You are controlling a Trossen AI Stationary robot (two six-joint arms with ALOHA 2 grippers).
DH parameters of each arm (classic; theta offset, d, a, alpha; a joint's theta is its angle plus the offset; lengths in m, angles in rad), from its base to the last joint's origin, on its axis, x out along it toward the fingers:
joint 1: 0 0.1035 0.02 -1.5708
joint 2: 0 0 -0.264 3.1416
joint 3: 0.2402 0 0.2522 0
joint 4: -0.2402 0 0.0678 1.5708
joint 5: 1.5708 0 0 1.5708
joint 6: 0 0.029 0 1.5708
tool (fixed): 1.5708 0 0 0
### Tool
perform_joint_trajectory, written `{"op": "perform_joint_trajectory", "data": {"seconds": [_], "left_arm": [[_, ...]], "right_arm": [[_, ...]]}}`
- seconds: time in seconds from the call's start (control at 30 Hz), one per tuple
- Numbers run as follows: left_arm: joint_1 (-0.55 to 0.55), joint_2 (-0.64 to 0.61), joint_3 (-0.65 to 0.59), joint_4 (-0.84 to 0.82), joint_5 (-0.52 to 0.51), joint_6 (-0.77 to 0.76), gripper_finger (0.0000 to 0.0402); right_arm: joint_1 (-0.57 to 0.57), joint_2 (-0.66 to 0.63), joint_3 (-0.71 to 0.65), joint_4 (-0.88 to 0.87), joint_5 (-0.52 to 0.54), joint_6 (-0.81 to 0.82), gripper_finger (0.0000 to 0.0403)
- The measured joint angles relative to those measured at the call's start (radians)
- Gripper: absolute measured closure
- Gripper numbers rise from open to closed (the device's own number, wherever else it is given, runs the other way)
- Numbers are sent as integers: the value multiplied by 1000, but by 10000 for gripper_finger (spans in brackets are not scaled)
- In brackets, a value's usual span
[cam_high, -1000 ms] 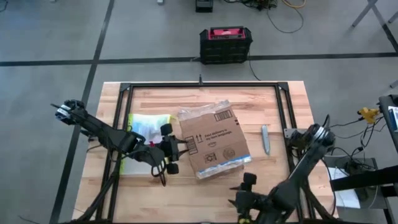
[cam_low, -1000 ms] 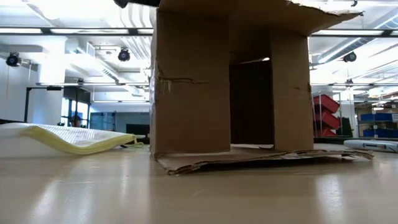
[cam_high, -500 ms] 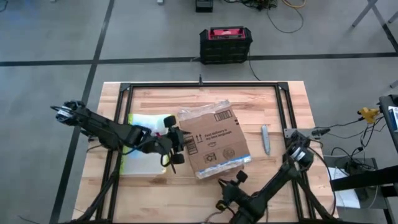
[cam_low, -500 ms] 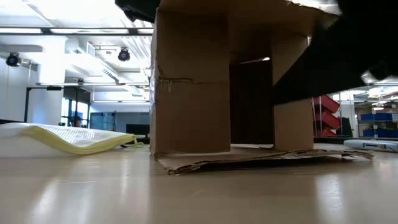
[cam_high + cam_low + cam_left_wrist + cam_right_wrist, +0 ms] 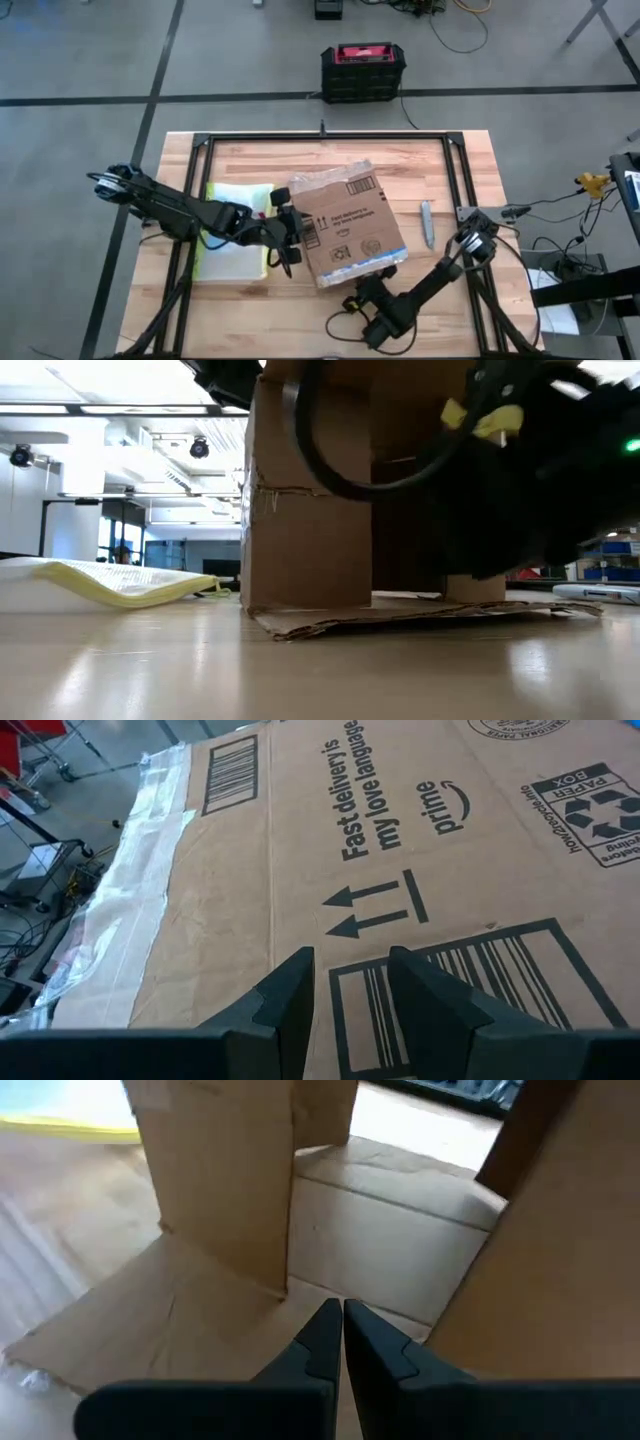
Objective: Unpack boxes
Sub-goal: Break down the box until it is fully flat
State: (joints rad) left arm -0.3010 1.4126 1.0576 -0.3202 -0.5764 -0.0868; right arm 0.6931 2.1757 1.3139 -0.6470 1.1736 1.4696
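Far left on the light wooden plank counter: clear plastic pouch with yellow edges, lying flat; in the low view, yellow rim curling up just left of the box.

Next, left tool at the box's left side, above the pouch's right edge. Fingers parted in the wrist view, hovering over the printed top face beside the two arrows and a barcode; nothing between them. Contact with the cardboard not clear.

Centre of the counter: brown corrugated cardboard box with a blue strip, black print and clear tape, turned slightly askew. In the low view, box standing with its open side toward the counter's near edge, one flap flat on the wood, dark interior visible.

Below and right of the box's near edge: right tool, low over the counter by the opening. Fingers pressed together, empty, pointing into the open end above the lying flap. Same arm filling the right half of the low view as a dark mass with a black cable loop.

Right of the box, apart from it: small slim grey object lying on the wood.

Beyond the counter's far edge, on the grey floor: black and red case.
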Motion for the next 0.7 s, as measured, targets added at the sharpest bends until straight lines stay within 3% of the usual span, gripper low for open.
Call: {"op": "perform_joint_trajectory", "data": {"seconds": [0.27, 0.37, 0.47, 0.57, 0.63, 0.7], "left_arm": [[2, -1, 0, -18, 2, -8, 283], [4, -1, 0, -19, 3, -8, 283], [11, -1, 0, -31, 3, -8, 283], [20, -1, 0, -37, 3, -10, 283], [25, -1, 0, -40, 3, -15, 283], [27, -1, 0, -47, 3, -23, 283]], "right_arm": [[-71, -23, -36, 90, 57, -143, 403], [-94, -29, -30, 181, 37, -267, 403], [-111, -33, -28, 415, -63, -513, 403], [-112, -41, -19, 685, -229, -805, 403], [-113, -53, -6, 784, -314, -918, 403], [-118, -63, 16, 803, -330, -952, 403]]}}
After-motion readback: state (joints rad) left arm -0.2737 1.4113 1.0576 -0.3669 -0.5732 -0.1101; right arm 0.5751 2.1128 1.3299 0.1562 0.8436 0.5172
